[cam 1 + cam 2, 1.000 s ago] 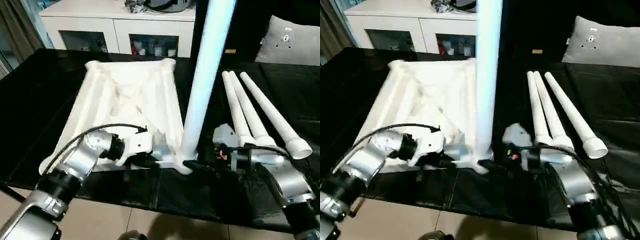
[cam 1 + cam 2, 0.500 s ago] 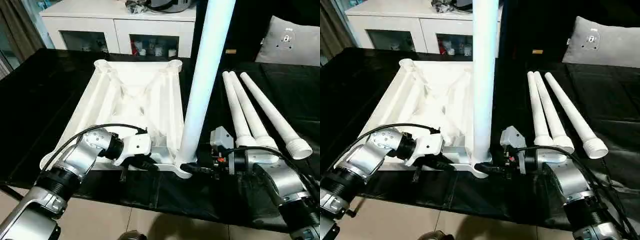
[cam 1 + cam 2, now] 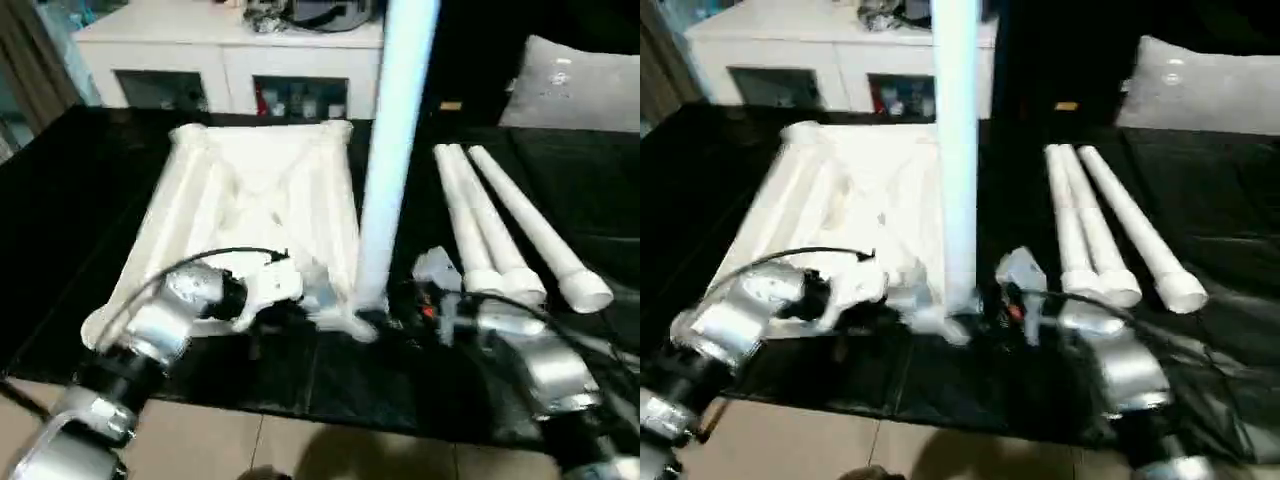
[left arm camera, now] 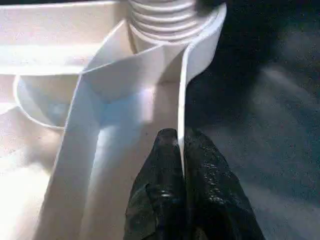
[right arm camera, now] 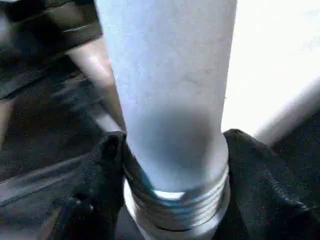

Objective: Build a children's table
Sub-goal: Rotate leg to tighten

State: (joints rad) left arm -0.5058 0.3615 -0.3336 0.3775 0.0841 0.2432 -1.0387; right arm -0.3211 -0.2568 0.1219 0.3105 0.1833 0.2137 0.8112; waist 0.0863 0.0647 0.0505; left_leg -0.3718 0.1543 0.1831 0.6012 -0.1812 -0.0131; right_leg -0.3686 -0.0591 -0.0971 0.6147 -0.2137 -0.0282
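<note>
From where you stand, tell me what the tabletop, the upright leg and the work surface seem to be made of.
Tabletop: looks like matte white moulded plastic, going by its thin ribs and rounded corner sockets.
Upright leg: likely smooth white plastic tube, with moulded threads at its base.
Work surface: glossy black, perhaps a plastic sheet; unsure.

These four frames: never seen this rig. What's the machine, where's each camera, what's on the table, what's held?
It is a two-armed humanoid robot. Two pictures come from its head camera, looking down over its forearms; the other two come from wrist cameras looking along each arm's fingers. On the black table lies a white tabletop, underside up, with three loose legs beside it. A fourth, upright leg stands in the near corner socket. The left gripper pinches the tabletop's edge wall; the right gripper has its fingers around the upright leg's base.
</note>
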